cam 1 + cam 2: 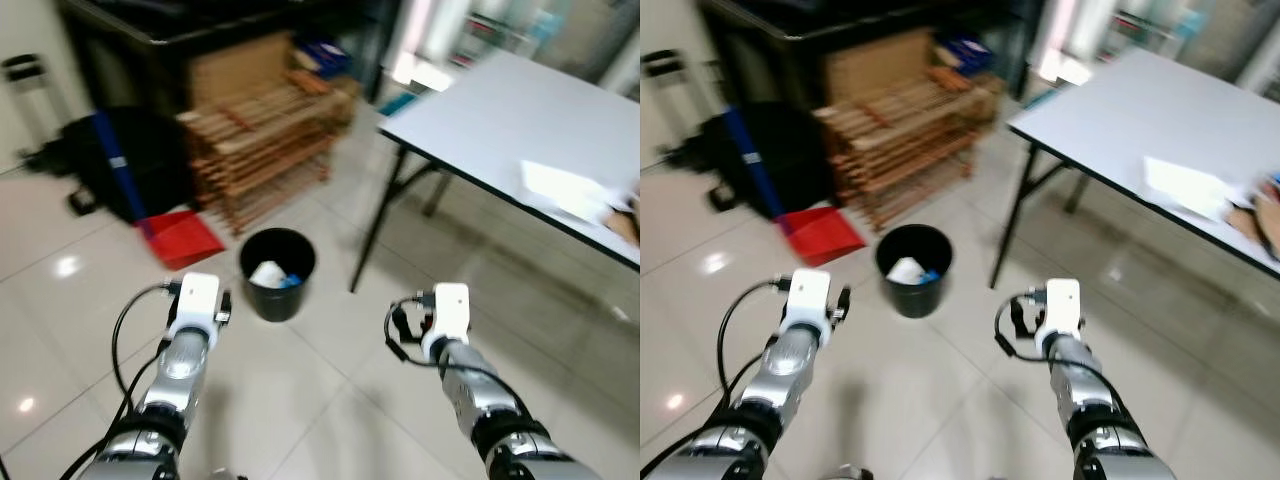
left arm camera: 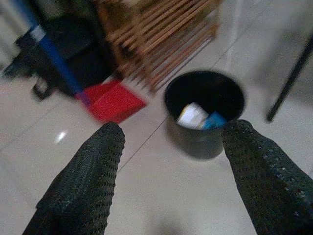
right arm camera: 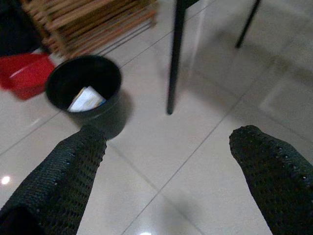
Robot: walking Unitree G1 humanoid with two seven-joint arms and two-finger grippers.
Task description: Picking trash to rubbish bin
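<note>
A round black rubbish bin (image 1: 277, 272) stands on the tiled floor just ahead, holding white and blue trash (image 2: 198, 116). My left gripper (image 2: 171, 147) is open and empty, held short of the bin with the bin between its fingers in the left wrist view. The right gripper (image 3: 166, 152) is also open and empty, hovering over the floor to the right of the bin (image 3: 88, 90), near a black table leg (image 3: 174, 58). On the white table (image 1: 500, 120) at the right lie white paper (image 1: 565, 190) and some brownish scraps (image 1: 625, 222).
A stack of wooden slatted racks (image 1: 260, 140) stands behind the bin. A red dustpan (image 1: 180, 237) and a blue-handled tool (image 1: 112, 150) rest to its left beside a dark bag (image 1: 90, 150). Open tiled floor lies between me and the bin.
</note>
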